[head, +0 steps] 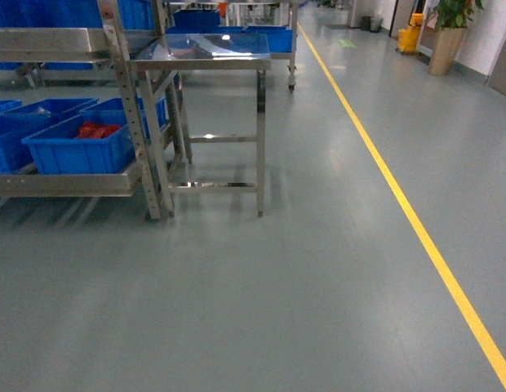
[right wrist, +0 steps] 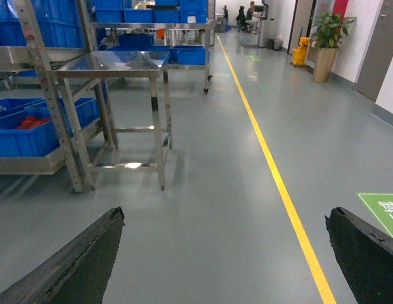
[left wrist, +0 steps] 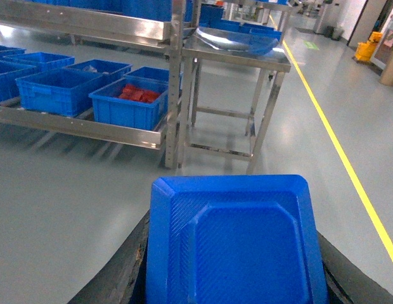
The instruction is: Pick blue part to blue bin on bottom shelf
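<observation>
- One blue part (left wrist: 234, 244), a flat moulded tray-like piece with a raised rim, is seen filling the lower half of the left wrist view, held between the dark fingers (left wrist: 123, 272) of the left gripper (left wrist: 234, 278); the jaws are closed against its two sides.
- Part is carried above the grey floor (head: 302, 286), well apart from the rack.
- Bottom shelf (head: 65, 184) is seen at the left of the head view, as a brushed steel level with a flat front rail.
- Several blue bins are set on that shelf; the front bin nearest the upright post (head: 77, 147) holds red parts (head: 98, 129).
- Other blue bins (left wrist: 54, 88) to its left are shown in the left wrist view; contents cannot be told clearly.
- Right gripper (right wrist: 228, 253) is spread wide and holds nothing; only its two dark fingertips (right wrist: 76, 263) are visible at the bottom corners of the right wrist view.
- Neither arm is visible in the head view.
- Steel table (head: 208, 49) with a flat shiny top is stood just beside the rack post, on the right.
- Yellow line (head: 416, 220) is run along the floor at right; a potted plant (head: 449, 33) is seen far back by the wall.
</observation>
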### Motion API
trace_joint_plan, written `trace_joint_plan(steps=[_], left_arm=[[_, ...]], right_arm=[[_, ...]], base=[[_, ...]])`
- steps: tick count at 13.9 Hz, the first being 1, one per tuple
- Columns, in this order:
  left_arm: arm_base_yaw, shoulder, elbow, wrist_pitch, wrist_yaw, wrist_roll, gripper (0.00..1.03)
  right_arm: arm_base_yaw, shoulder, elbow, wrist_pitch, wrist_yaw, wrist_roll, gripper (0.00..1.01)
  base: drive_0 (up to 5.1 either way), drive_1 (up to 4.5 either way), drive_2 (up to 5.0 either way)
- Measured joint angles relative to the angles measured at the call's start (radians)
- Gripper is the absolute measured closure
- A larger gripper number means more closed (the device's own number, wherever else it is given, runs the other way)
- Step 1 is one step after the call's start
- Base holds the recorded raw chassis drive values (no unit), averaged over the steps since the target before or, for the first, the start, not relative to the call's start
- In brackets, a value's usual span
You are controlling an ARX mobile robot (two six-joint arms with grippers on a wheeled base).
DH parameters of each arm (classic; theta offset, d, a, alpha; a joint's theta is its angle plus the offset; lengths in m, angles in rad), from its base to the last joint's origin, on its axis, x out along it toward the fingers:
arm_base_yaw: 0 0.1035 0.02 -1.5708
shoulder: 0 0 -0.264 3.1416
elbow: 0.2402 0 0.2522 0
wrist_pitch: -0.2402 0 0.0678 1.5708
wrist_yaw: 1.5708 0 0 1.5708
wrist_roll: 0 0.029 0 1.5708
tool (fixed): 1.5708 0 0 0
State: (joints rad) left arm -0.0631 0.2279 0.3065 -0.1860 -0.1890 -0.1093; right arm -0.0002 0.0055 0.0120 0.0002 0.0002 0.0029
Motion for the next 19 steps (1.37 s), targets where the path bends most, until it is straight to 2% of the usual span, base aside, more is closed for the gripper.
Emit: trace_joint_plan(steps=[19], left_arm=[[0.000,-0.002,0.000,0.004,0.002,0.000,0.60]], right_arm=[[0.000,0.000,0.000,-0.003,0.000,0.000,0.03]], base=[[0.0,4.11,-4.1]])
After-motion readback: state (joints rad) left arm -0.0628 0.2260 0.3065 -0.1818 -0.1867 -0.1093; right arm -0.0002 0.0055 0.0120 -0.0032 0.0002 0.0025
